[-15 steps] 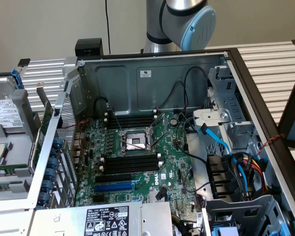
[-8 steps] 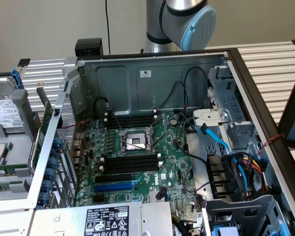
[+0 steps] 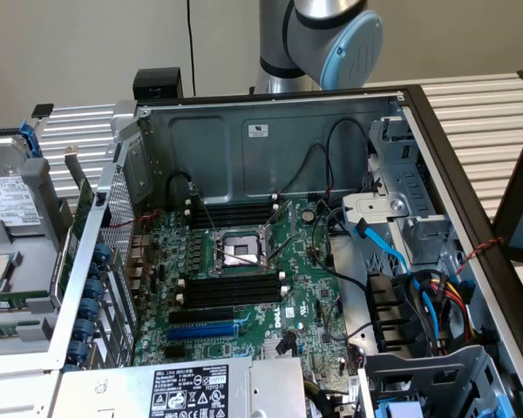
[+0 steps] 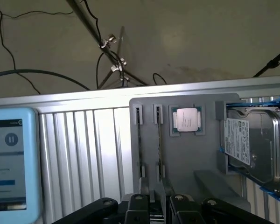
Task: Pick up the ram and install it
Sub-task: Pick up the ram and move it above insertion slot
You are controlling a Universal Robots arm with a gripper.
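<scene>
Arm: the grey robot arm (image 3: pixel 318 35) rises behind the rear wall of an open computer case (image 3: pixel 270 131). A joint with a pale blue cap shows above the case.
End effector: in the wrist view the black end effector (image 4: pixel 157 204) faces a grey parts holder (image 4: pixel 196 158). Its two fingers (image 4: pixel 137 205) stand apart, with the near end of one holder slot between them.
Ram: the ram (image 4: pixel 159 144) stands on edge in that narrow slot, seen as a thin dark strip just ahead of the end effector. Whether the fingers touch it cannot be told. A second slot (image 4: pixel 139 140) runs parallel, just beside it.
Holder contents: a square processor chip (image 4: pixel 186 120) lies flat beside the slots. Beyond it sits a hard drive (image 4: pixel 249 144) in a blue bracket.
Case: it lies open on its side, showing a green motherboard (image 3: pixel 244 340). A metal-framed processor socket (image 3: pixel 240 251) sits in the middle, with long black memory slots (image 3: pixel 231 289) just beside it.
Desk: a ribbed aluminium desk (image 4: pixel 84 154) carries the holder and a pale blue touchscreen pendant (image 4: pixel 11 163).
Room: behind the desk is a plain beige surface, with black cables and the legs of a metal stand (image 4: pixel 112 51).
</scene>
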